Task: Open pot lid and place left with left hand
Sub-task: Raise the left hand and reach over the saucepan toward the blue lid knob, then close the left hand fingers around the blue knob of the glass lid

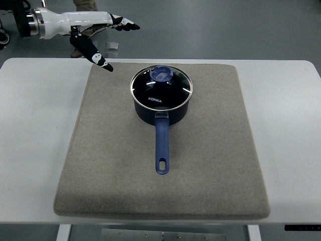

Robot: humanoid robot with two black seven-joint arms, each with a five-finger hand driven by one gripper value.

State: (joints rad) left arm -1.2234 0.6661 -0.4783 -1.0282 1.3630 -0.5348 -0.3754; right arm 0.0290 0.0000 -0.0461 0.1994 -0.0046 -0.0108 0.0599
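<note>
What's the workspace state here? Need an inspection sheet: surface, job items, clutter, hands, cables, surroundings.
Surface: white table with a grey felt mat covering most of it.
Job's things: dark blue saucepan near the mat's far centre, handle pointing toward the robot; glass lid on the pan, blue knob on top.
Clutter: nothing seen on the table or mat.
Hands: left hand above the table's far left corner, fingers spread, holding nothing, apart from the lid. Right hand not in view.
Cables: nothing seen.
Surroundings: grey floor beyond the table, a small square plate on it; a person's legs at the top edge.
</note>
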